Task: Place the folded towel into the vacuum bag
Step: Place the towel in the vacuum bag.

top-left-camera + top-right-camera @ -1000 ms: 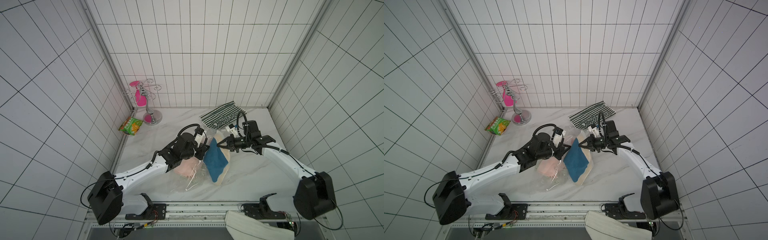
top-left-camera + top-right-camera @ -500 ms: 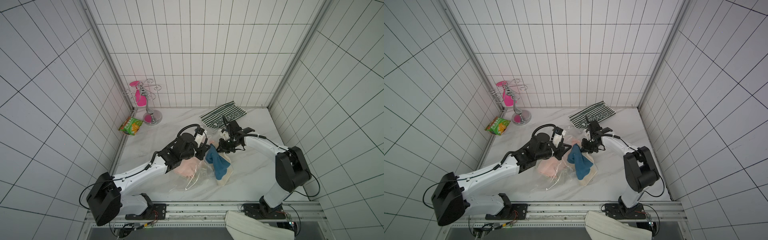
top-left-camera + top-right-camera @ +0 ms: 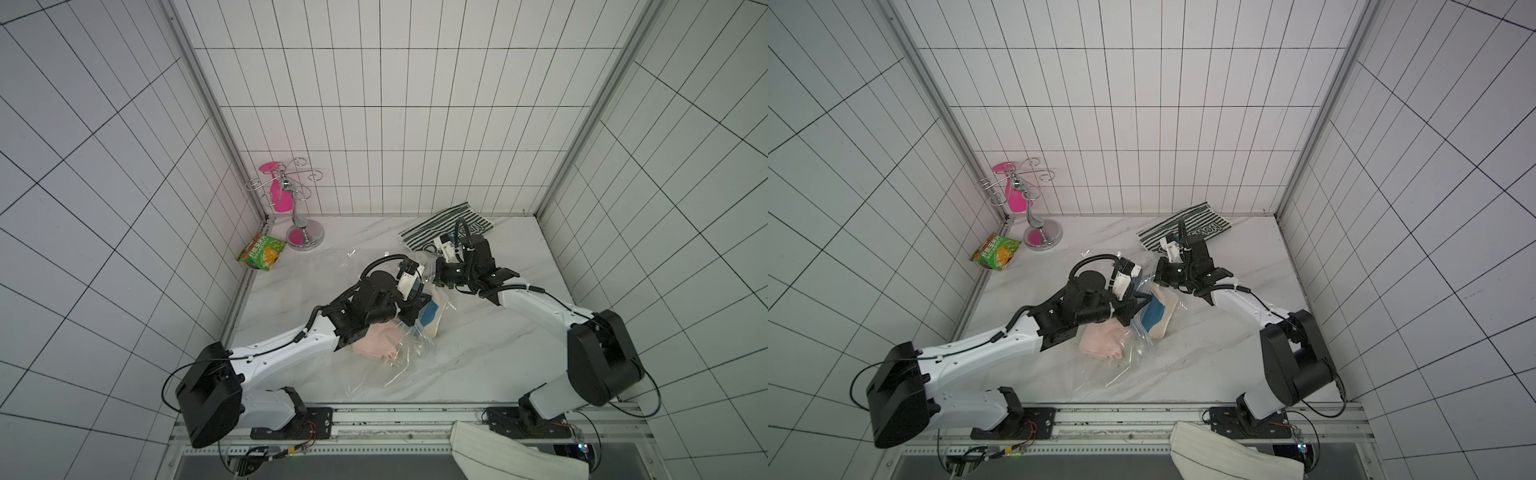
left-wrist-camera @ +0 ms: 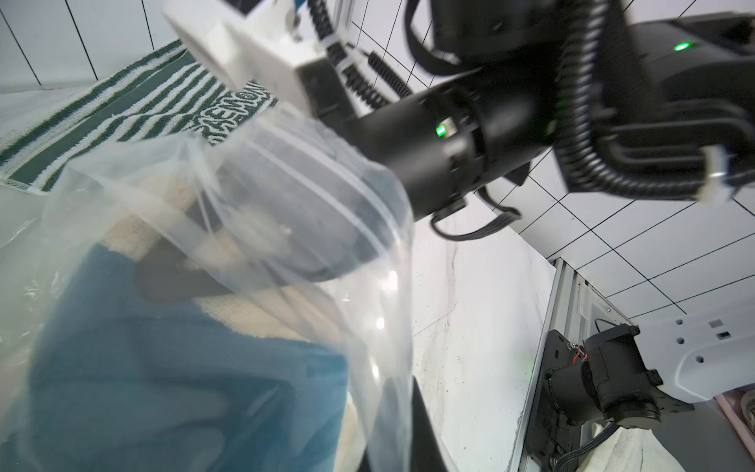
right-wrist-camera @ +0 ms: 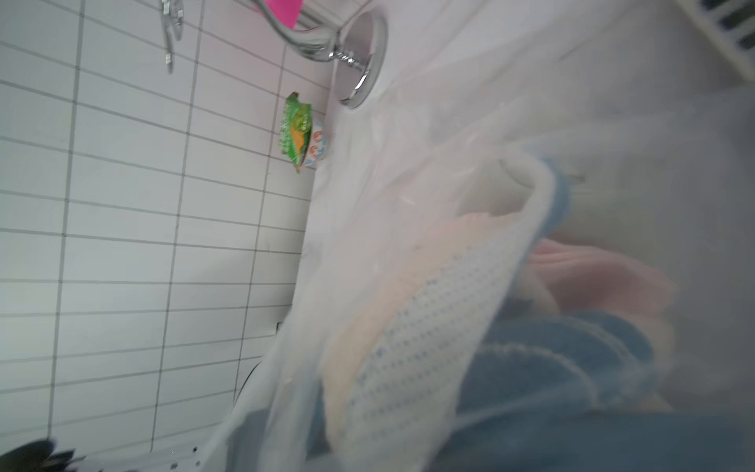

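Mid-frame, the vacuum bag point(image 3: 411, 359) is pinched by the left pincer point(image 3: 417, 309); the folded towel point(image 3: 431, 314), clamped by the right pincer point(image 3: 435, 286), is half inside; deeper pushing is needed.

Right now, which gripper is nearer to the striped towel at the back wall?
Right. The right gripper is just in front of the striped towel, inside the vacuum bag mouth gripping the folded towel; the left gripper is farther forward, pinching the bag's edge.
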Available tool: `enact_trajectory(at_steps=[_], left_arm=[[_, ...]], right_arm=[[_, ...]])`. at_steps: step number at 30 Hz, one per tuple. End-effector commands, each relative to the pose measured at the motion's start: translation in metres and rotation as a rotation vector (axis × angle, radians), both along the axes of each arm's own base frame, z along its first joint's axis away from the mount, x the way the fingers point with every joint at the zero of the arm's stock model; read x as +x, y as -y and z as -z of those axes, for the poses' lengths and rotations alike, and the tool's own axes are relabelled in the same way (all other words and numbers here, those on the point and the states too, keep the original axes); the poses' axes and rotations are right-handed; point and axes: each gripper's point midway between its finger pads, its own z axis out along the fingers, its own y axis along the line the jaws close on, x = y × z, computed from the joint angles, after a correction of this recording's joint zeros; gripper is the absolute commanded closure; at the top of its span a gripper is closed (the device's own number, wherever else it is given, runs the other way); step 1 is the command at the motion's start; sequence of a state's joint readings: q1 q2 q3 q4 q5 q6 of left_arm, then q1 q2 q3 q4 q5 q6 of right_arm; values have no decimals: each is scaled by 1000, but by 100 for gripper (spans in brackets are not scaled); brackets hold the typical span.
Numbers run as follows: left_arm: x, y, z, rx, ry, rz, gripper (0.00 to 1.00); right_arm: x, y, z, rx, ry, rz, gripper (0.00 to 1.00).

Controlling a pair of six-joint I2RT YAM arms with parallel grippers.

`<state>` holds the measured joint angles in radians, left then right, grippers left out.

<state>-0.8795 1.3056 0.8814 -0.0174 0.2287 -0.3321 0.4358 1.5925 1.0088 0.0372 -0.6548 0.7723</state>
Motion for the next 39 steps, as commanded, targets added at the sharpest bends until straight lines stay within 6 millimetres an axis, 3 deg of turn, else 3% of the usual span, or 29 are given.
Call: enact_trajectory(at_steps=[1, 3, 5, 10, 13, 15, 16, 17, 20, 22, 24, 26, 30, 35, 39], left_arm=[[-7, 7, -16, -34, 31, 41, 100], [-7, 7, -15, -35, 32, 40, 100], [-7, 8, -14, -34, 31, 43, 100], [-8, 8, -16, -39, 32, 47, 100], [-9, 6, -16, -36, 40, 45, 100], [-9, 4, -15, -34, 45, 38, 100], [-8, 2, -14, -30, 47, 34, 100], [-8, 1, -14, -30, 49, 31, 100], [-9, -1, -14, -31, 56, 25, 100], [-8, -3, -16, -33, 61, 15, 100], [-7, -5, -16, -29, 67, 3, 100], [-5, -8, -16, -24, 74, -13, 100], [2, -15, -14, -23, 79, -39, 100], [11, -21, -15, -33, 73, -61, 100], [16, -25, -17, -38, 79, -73, 100]], right_arm=[[21, 31, 56, -197, -122, 158, 100], [33, 34, 60, -193, -149, 185, 100], [46, 34, 50, -208, -104, 211, 100], [70, 7, -20, -52, 35, 155, 100], [70, -11, -61, 152, 98, 111, 100], [70, -15, -77, 256, 113, 105, 100], [74, -13, -74, 271, 98, 132, 100], [79, -9, -60, 238, 62, 170, 100], [92, 8, 11, 0, -48, 246, 98], [96, 13, 45, -80, -92, 247, 85], [95, 16, 59, -149, -104, 227, 71], [91, 16, 57, -168, -104, 196, 54], [71, 24, 34, -225, -71, 139, 20], [32, 49, 14, -311, -53, 97, 17], [-8, 83, 26, -438, -82, 105, 17]])
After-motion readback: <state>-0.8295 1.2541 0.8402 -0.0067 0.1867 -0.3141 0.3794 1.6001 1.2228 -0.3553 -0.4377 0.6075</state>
